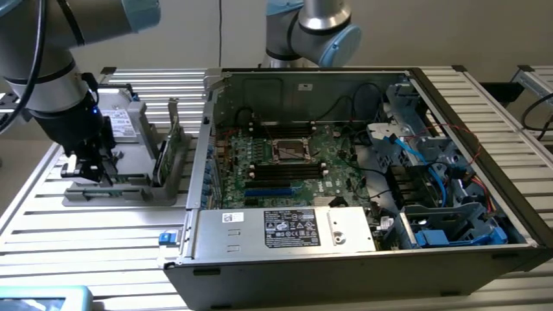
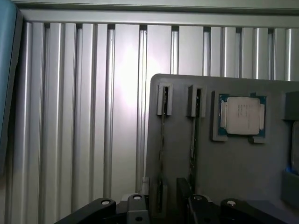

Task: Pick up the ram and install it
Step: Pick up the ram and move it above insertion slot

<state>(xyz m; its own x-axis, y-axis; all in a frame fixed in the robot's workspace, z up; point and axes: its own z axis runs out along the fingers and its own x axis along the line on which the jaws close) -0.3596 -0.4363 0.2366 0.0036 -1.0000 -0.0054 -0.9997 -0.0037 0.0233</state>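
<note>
Two ram sticks stand on edge in a grey holder (image 1: 129, 191) on the exterior view's left of the computer case; the nearer ram (image 1: 173, 152) is green and thin. In the wrist view the same sticks show edge-on as a thin ram (image 2: 163, 135) and a second ram (image 2: 194, 135) in parallel slots of the holder (image 2: 233, 177). My gripper (image 1: 87, 170) hangs over the holder, its fingertips over the left part of the sticks in the exterior view. My gripper (image 2: 163, 207) is open, its dark fingers (image 2: 138, 209) spread, holding nothing.
The open computer case (image 1: 199, 253) sits to the exterior view's right, with the green motherboard (image 1: 328, 155) and black memory slots (image 1: 285, 170) inside. A square silver processor chip (image 2: 243, 115) lies in the holder. A second arm (image 1: 311, 32) stands behind the case. The table (image 1: 78, 246) is ribbed aluminium.
</note>
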